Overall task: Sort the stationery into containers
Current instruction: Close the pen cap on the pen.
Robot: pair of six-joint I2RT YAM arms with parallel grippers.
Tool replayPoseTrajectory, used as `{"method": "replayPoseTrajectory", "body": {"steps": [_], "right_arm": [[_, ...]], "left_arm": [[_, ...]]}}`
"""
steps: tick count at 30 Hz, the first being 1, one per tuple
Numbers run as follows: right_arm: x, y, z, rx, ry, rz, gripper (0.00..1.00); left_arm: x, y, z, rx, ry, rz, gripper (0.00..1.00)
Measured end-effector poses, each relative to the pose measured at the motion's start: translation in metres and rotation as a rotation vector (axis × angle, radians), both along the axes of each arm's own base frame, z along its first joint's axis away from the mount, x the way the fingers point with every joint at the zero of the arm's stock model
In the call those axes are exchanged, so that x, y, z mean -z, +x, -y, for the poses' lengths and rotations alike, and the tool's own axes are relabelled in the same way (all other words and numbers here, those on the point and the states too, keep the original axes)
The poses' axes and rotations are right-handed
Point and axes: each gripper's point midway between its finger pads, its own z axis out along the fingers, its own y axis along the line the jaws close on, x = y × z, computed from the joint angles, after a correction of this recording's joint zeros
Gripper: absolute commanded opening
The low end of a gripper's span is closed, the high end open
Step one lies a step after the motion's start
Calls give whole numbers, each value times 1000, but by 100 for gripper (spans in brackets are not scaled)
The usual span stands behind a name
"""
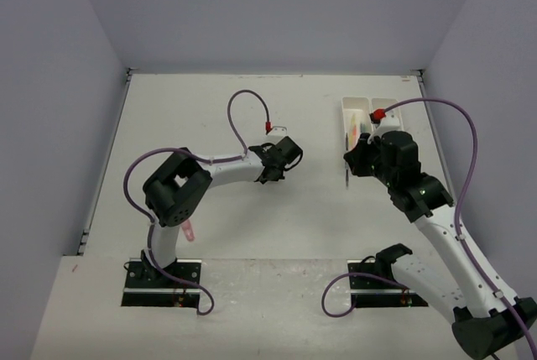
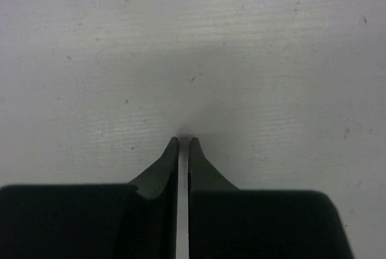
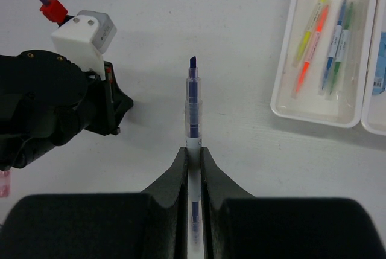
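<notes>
My right gripper (image 3: 193, 150) is shut on a thin blue pen (image 3: 193, 108) with a clear barrel, whose tip points away from me well above the table. Two white containers sit at the back right: one (image 3: 283, 99) holds yellow, orange, blue and green pens, and the other (image 3: 369, 127) shows only a blue item at the frame edge. From above, the right gripper (image 1: 351, 163) hangs in front of the containers (image 1: 346, 108) with the pen (image 1: 349, 178). My left gripper (image 2: 183, 141) is shut on nothing, close over bare table, near mid-table (image 1: 275, 171).
A pink pen (image 1: 190, 230) lies on the table under the left arm's elbow, near its base. The left gripper's body (image 3: 54, 114) sits close to the left of the held pen. Purple cables loop above both arms. Grey walls enclose the table.
</notes>
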Motion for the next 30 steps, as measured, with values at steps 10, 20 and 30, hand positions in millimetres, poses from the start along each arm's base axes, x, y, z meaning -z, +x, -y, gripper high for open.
{"method": "replayPoseTrajectory", "body": {"steps": [10,20,30], "right_arm": [[-10,-2,1,-12,3,44,0],[-14,-4,-1,-31,10,63,0],[-14,-4,-1,-34,6,65,0]], "left_arm": [[1,-25,41,714,-11,0,19],[2,-31,52,1017,33,148,41],[-4,-29,57,978,58,186,80]]}}
